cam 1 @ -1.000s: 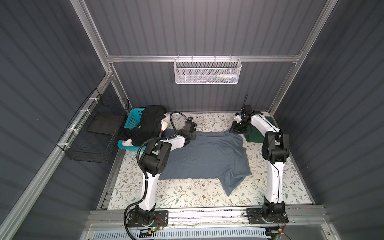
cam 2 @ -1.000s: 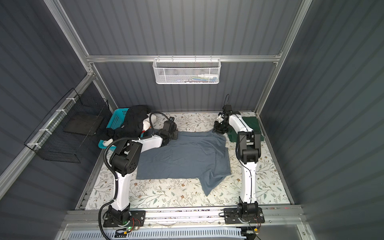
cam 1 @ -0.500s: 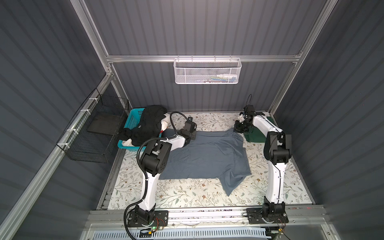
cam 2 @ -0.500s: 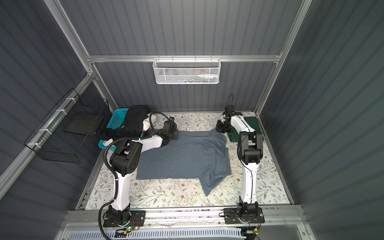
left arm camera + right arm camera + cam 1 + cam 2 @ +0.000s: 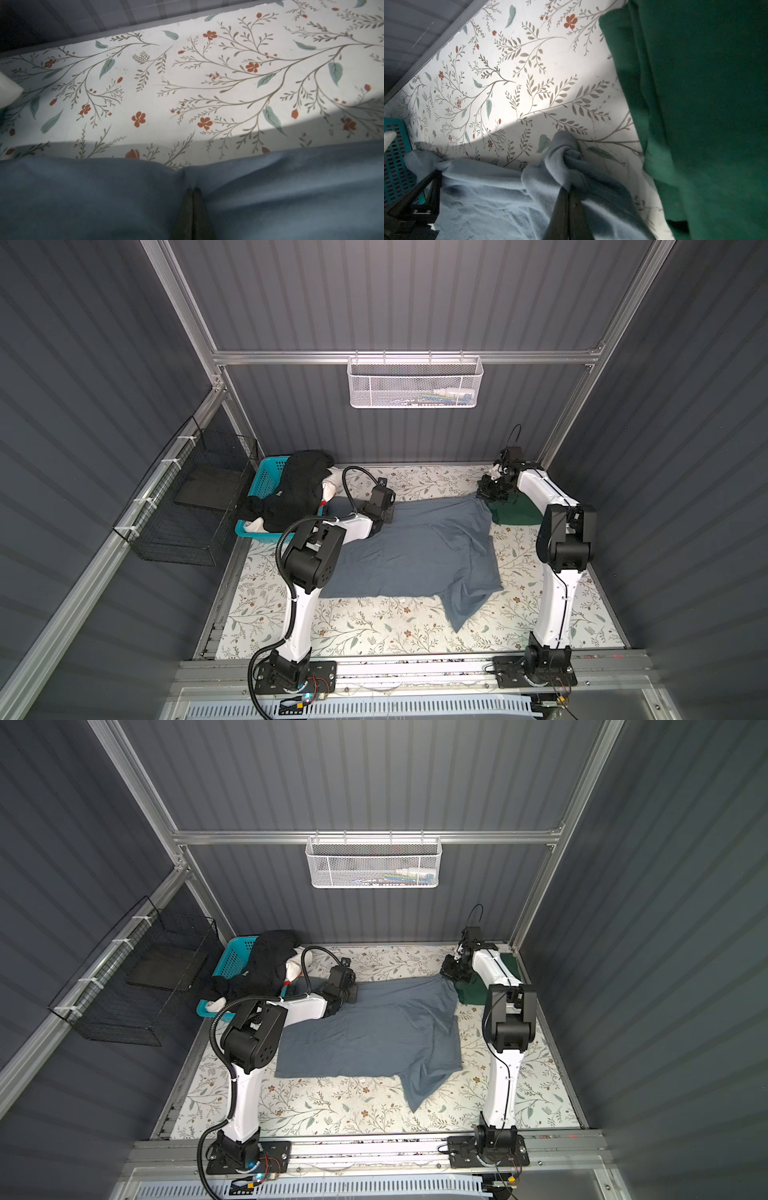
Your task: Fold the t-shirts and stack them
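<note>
Pinching the far edge of the slate blue-grey t-shirt with both arms.

- Left gripper: jaws fully closed, tips pressed together. The shirt's far hem puckers into them, so it has the cloth. It sits at about 11 o'clock on the floral table.
- Right gripper: jaws closed tight on a twisted wad of the same shirt's far corner, at about 1 o'clock. Can't tell if the wad is clear of the table.
- The blue-grey shirt is spread across table centre, mostly flat, with creases on its 3 o'clock side and one flap trailing toward 5 o'clock.
- The dark green t-shirt lies folded at 2 o'clock, just beside the right gripper and partly under that arm.
- The turquoise basket sits at 10 o'clock. A black t-shirt is draped over its rim, with a white t-shirt poking out beside it.
- Writing: the items in the white mesh basket on the back wall at 12 o'clock are too small to read.
</note>
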Tool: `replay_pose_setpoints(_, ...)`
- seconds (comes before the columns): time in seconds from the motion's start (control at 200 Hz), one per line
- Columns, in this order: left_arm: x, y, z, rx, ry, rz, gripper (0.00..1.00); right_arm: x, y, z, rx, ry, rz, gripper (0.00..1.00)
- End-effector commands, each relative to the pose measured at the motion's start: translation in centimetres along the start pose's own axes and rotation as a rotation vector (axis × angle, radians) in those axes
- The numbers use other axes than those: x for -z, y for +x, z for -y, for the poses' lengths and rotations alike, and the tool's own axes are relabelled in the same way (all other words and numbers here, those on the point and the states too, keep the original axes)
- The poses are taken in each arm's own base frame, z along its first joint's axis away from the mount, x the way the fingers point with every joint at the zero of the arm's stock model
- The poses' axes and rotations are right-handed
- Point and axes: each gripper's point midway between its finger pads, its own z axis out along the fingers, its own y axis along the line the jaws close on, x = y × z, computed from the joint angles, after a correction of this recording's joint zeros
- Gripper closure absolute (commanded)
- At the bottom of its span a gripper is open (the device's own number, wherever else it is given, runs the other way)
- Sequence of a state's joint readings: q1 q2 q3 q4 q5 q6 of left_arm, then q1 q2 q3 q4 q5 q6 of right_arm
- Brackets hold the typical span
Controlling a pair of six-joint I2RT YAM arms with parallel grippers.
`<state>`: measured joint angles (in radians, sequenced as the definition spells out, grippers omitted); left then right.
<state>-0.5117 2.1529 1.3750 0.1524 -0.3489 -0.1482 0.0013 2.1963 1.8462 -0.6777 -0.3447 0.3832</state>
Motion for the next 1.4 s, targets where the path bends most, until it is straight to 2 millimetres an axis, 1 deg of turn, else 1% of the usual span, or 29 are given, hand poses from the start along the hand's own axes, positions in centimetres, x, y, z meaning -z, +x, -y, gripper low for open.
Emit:
replay_pose_setpoints(0.0,-0.2,0.5,-1.0,-0.024,-0.053,0.002,1.0,1.1,-0.8,-1.0,-0.032,-0.072,0.013,0.97)
replay_pose_setpoints(0.035,-0.2,0.5,-1.0,-0.026,-0.053,0.003,1.0,1.1,-0.9,-1.3,-0.031,-0.087,0.009,0.92)
replay_pose_setpoints(0.095,-0.2,0.4,-0.9,-0.024,-0.05,0.007,1.0,1.0,-0.9,-1.6,-0.03,-0.107,0.004,0.9)
replay_pose_setpoints(0.33,-0.4,0.1,-0.8,-0.021,-0.046,0.012,1.0,0.1,-0.4,-1.5,-0.022,-0.116,-0.024,0.89)
replay_pose_setpoints(0.405,-0.5,0.1,-0.9,-0.021,-0.052,0.011,1.0,-0.2,-0.3,-1.3,-0.012,-0.105,-0.023,0.91)
replay_pose_setpoints(0.44,-0.5,0.1,-0.9,-0.019,-0.051,0.012,1.0,-0.2,-0.4,-1.2,-0.002,-0.098,-0.022,0.9)
replay_pose_setpoints(0.48,-0.5,0.1,-0.8,-0.019,-0.049,0.012,1.0,-0.4,-0.3,-1.2,0.017,-0.088,-0.024,0.84)
replay_pose_setpoints(0.51,-0.4,0.0,-0.9,-0.017,-0.05,0.014,1.0,-0.6,-0.2,-1.1,0.029,-0.079,-0.028,0.72)
replay_pose_setpoints(0.515,-0.4,0.0,-0.8,-0.017,-0.049,0.014,1.0,-0.6,-0.2,-1.1,0.029,-0.079,-0.028,0.72)
replay_pose_setpoints(0.525,-0.5,0.1,-0.8,-0.016,-0.049,0.014,1.0,-0.7,-0.2,-1.2,0.037,-0.075,-0.028,0.69)
replay_pose_setpoints(0.64,-0.5,-0.1,-0.7,-0.015,-0.042,0.015,1.0,-1.7,-0.2,-0.9,0.106,-0.01,-0.025,0.64)
replay_pose_setpoints(0.69,-0.6,-0.2,-0.5,-0.013,-0.034,0.015,1.0,-2.3,0.0,-0.9,0.128,-0.002,-0.039,0.64)
replay_pose_setpoints(0.705,-0.6,-0.2,-0.4,-0.013,-0.032,0.014,1.0,-2.5,-0.2,-0.4,0.133,0.029,-0.032,0.65)
replay_pose_setpoints(0.77,-0.6,-0.2,-0.4,-0.013,-0.03,0.012,1.0,-3.2,-0.1,0.1,0.134,0.047,-0.047,0.66)
replay_pose_setpoints(0.87,-0.5,-0.1,-0.5,-0.014,-0.032,0.01,1.0,-3.9,0.1,0.2,0.14,0.045,-0.055,0.68)
replay_pose_setpoints(0.945,-0.4,-0.1,-0.5,-0.016,-0.032,0.008,1.0,-4.2,0.3,0.2,0.148,0.047,-0.059,0.74)
replay_pose_setpoints(0.975,-0.4,0.0,-0.5,-0.017,-0.033,0.007,1.0,-4.2,0.3,0.2,0.148,0.052,-0.056,0.77)
replay_pose_setpoints(1.035,-0.5,0.0,-0.5,-0.016,-0.032,0.007,1.0,-4.1,0.3,0.3,0.143,0.06,-0.05,0.8)
replay_pose_setpoints(1.256,-0.6,0.1,-0.4,-0.012,-0.029,0.004,1.0,-3.4,-0.3,1.1,0.122,0.105,-0.011,0.8)
replay_pose_setpoints(1.346,-0.6,0.1,-0.5,-0.011,-0.032,0.003,1.0,-3.2,-0.7,1.2,0.109,0.115,0.004,0.82)
replay_pose_setpoints(1.396,-0.6,0.1,-0.5,-0.011,-0.032,0.003,1.0,-3.2,-0.7,1.3,0.102,0.117,0.007,0.8)
